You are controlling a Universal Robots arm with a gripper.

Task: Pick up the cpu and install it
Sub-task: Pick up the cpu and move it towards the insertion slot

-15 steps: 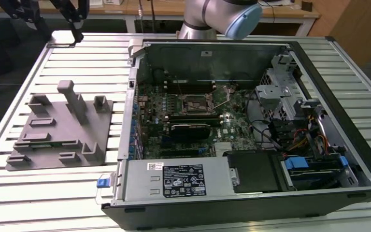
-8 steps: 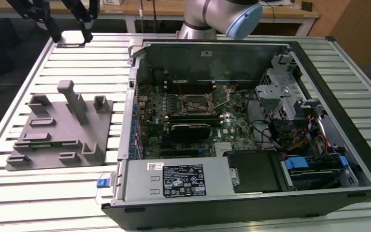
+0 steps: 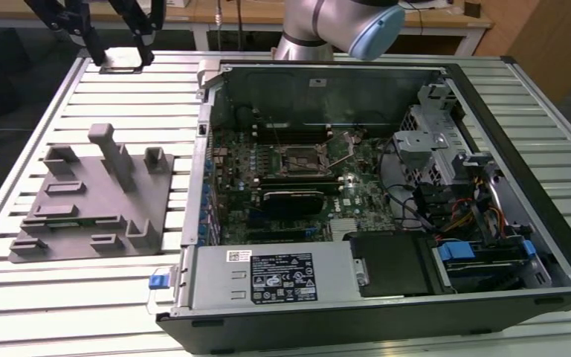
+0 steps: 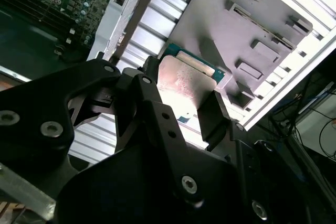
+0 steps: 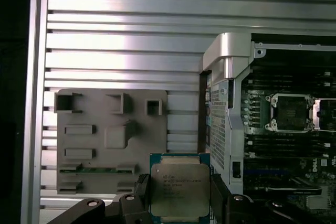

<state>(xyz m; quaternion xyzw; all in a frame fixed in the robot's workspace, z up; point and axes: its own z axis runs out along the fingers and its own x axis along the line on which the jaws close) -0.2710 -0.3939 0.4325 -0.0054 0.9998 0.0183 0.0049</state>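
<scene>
The cpu [image 5: 180, 191] is grasped between the clenched fingers [image 5: 218, 195]. Beyond them, a grey plastic tray [image 5: 94, 140] and an open computer case [image 5: 226, 56] are seen on the slatted aluminium desk [image 5: 121, 24].

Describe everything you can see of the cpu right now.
The cpu is a small flat square chip: a silvery-grey metal lid with dark print, seated on a thin green board that shows as a rim. The gripper is shut on it, a black finger pressing each of two opposite edges, lid facing the first wrist view. It hangs clear of the grey tray and the slatted table seen behind it, off to one side of the open socket.
</scene>
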